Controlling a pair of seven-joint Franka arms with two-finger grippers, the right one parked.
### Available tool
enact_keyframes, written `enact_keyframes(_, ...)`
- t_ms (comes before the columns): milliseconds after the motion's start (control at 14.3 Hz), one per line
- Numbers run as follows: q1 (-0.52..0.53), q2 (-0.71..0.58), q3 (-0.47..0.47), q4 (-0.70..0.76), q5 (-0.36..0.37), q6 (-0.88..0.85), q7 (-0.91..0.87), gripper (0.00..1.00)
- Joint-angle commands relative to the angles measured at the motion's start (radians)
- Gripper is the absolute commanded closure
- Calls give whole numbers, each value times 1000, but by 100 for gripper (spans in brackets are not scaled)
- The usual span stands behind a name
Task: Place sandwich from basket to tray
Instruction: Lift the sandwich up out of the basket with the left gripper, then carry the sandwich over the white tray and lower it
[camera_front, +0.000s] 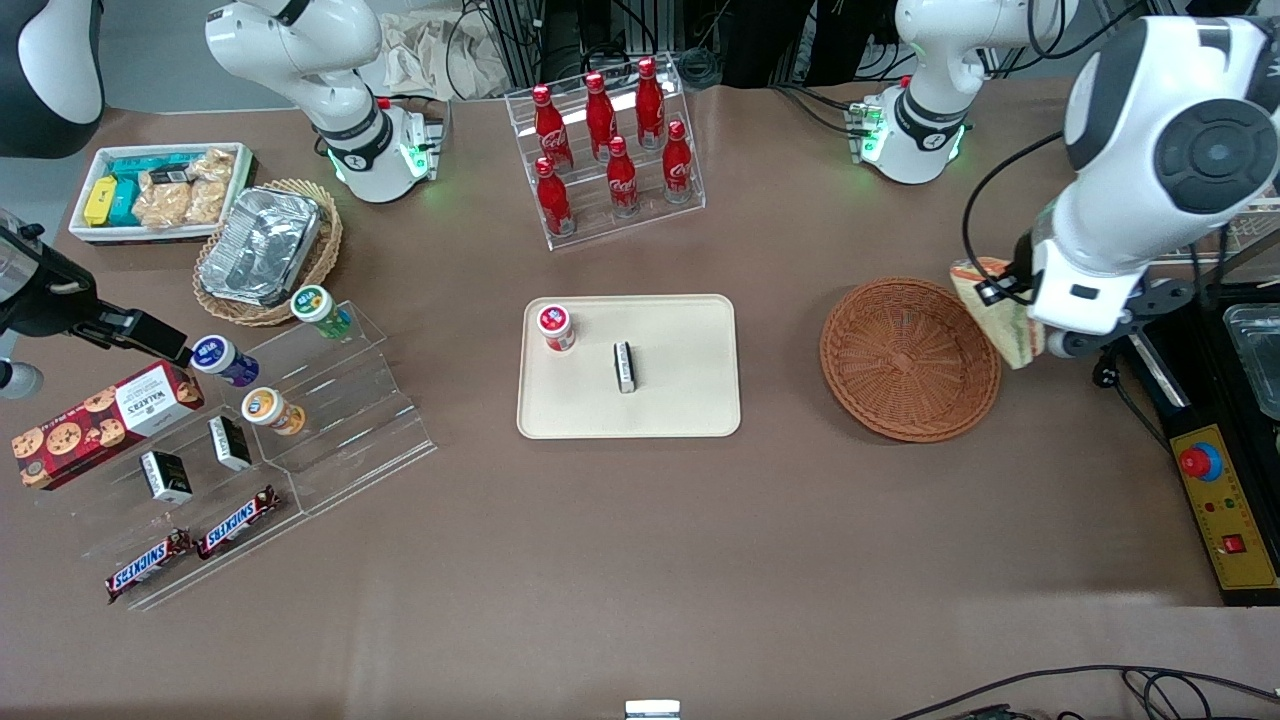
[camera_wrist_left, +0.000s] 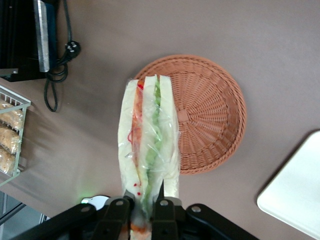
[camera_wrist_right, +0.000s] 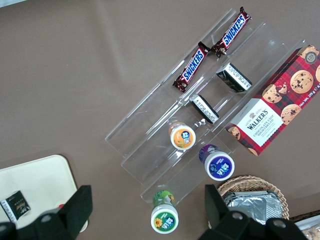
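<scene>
the sandwich (camera_wrist_left: 149, 150) is pale cream bread with an orange-red stripe and a green stripe down the middle, under shiny clear wrap; the black gripper (camera_wrist_left: 142, 206) is clamped on it, up above the table beside the basket (camera_front: 908, 358), which is reddish-brown woven wicker with a ring pattern; the tray (camera_front: 680, 410) is plain cream-beige, carrying a little red-lidded white cup (camera_front: 556, 326) and a small black box (camera_front: 625, 366); the table (camera_front: 640, 560) is flat brown; the bottles (camera_front: 612, 140) on the clear rack are bright red; the snickers bars (camera_front: 190, 548) are brown with blue lettering; the cookie box (camera_front: 100, 420) is red tartan
</scene>
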Motion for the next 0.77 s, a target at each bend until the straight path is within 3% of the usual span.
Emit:
enact_keyframes(0, -40, 25, -22, 15, -22, 1, 13, 100)
enact_keyframes(280, -104, 51, -42, 15, -63, 42, -54, 100)
enact_keyframes(490, -210, 74, -42, -8, -60, 102, -64, 100)
enact_keyframes(701, -268, 118, -45, -85, -92, 273, -67, 100)
